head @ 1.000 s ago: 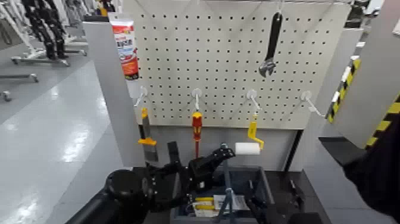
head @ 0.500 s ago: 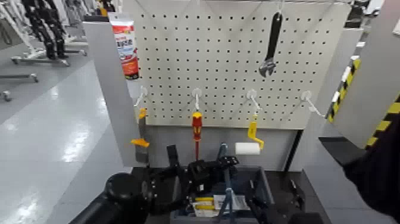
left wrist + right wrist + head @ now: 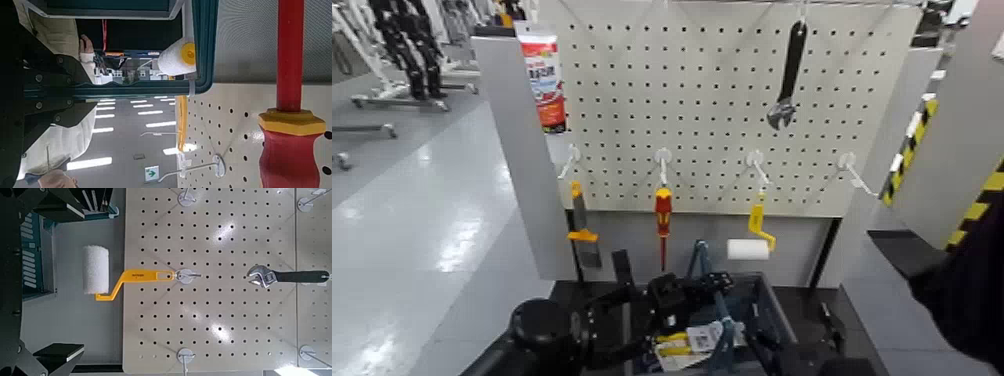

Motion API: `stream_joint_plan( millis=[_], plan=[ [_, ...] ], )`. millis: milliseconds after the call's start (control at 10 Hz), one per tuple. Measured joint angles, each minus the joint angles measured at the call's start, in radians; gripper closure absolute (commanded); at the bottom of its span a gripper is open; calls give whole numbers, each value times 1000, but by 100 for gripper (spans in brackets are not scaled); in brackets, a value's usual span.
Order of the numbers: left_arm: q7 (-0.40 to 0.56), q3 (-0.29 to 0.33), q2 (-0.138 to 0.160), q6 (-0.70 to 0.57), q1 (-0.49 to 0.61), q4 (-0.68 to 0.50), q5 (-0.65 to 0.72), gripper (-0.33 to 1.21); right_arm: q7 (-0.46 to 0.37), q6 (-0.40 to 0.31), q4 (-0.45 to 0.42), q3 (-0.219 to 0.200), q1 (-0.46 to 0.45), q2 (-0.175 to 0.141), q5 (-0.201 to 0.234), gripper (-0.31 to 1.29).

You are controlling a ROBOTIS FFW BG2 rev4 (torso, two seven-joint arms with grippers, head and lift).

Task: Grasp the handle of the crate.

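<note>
The dark blue-grey crate [image 3: 769,297] stands on the low shelf below the pegboard, with papers and yellow tools inside. Its thin arched handle [image 3: 700,262] stands up, leaning slightly to the left. My left gripper [image 3: 710,287] is shut on the handle around the middle of its top bar. In the left wrist view the handle [image 3: 145,88] runs out from between my dark fingers [image 3: 48,77]. My right gripper [image 3: 55,280] is open and empty, facing the pegboard beside the crate [image 3: 31,247]. The right arm [image 3: 802,362] sits low on the right.
The white pegboard [image 3: 732,110] holds a red-and-yellow screwdriver [image 3: 662,215], a yellow-handled paint roller [image 3: 750,245], a scraper [image 3: 580,235] and a black wrench [image 3: 788,75]. A grey post [image 3: 517,150] stands on the left and a striped panel [image 3: 972,150] on the right.
My left gripper stayed almost in place at the handle's top and closed on the handle. The handle now leans left and the crate has shifted a little.
</note>
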Motion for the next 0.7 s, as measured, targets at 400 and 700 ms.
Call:
stream_joint_plan(
  millis=[400, 700],
  plan=[
    [3, 6, 4, 7, 27, -38, 4, 119, 0, 0, -1, -2, 2, 0, 0, 13],
    [9, 27, 16, 30, 73, -112, 4, 119, -3, 0, -2, -5, 4, 1, 0, 13]
  ],
)
